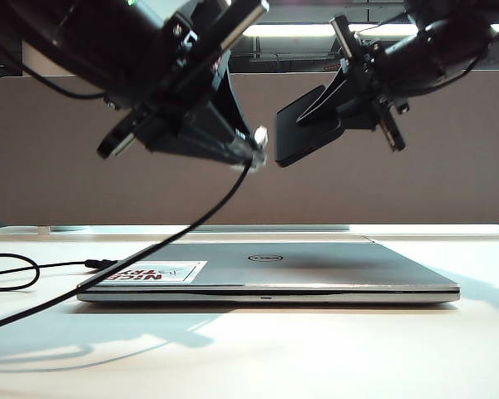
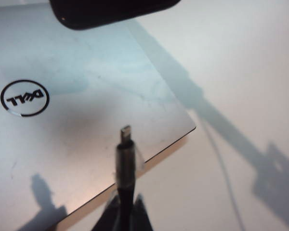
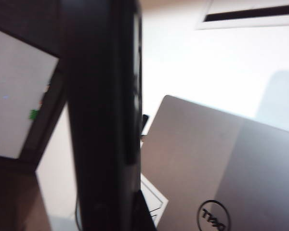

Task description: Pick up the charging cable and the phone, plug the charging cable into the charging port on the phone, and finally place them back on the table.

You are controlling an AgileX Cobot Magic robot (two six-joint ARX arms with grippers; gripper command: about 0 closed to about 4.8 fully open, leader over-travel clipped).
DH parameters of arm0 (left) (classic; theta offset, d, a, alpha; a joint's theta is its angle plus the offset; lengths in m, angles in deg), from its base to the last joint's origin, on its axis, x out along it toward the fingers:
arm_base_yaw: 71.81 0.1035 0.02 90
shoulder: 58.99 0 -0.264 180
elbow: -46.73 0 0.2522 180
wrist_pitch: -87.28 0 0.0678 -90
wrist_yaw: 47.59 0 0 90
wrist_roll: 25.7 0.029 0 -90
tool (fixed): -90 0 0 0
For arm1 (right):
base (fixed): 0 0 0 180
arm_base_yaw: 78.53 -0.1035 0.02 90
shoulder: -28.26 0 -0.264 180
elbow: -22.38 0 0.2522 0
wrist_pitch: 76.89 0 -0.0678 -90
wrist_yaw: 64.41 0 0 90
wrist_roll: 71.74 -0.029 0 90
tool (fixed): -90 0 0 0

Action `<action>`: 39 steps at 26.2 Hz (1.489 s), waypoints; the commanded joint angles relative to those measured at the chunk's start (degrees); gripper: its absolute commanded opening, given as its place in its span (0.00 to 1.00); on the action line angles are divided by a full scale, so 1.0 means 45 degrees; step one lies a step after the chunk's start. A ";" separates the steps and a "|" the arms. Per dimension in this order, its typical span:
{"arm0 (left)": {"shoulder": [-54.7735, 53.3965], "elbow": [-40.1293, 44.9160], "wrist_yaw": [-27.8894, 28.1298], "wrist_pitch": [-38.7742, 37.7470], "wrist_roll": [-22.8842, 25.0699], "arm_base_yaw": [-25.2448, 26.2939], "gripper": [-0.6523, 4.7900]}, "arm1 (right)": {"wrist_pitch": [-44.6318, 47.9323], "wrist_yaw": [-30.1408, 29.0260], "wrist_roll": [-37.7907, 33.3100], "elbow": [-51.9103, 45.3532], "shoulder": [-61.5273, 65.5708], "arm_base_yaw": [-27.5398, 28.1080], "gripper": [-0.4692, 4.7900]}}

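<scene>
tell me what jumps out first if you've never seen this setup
Two black arms meet in mid-air above a closed silver laptop on the white table. The left tool is shut on the charging cable, its silvery plug aimed at the phone, which the right tool holds tilted just beside it, with a small gap between. The cord trails down to the left side of the table.

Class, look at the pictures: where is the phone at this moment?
In the exterior view the phone hangs in the air right of centre, held by the right hand above the closed laptop, facing the cable plug.
</scene>
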 commanded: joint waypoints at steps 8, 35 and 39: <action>-0.0709 0.0136 -0.0010 0.0505 -0.1073 -0.0034 0.11 | 0.2390 -0.2715 -0.1370 -0.0092 0.1103 -0.0058 0.09; -0.1064 0.0151 -0.0010 0.3220 -0.3206 -0.0029 0.11 | 0.7611 -0.5489 -0.7242 -0.0219 0.2395 -0.0063 0.09; -0.1064 0.0151 -0.0010 0.3225 -0.3283 -0.0029 0.11 | 0.7669 -0.5693 -0.7232 -0.0219 0.2599 -0.0063 0.09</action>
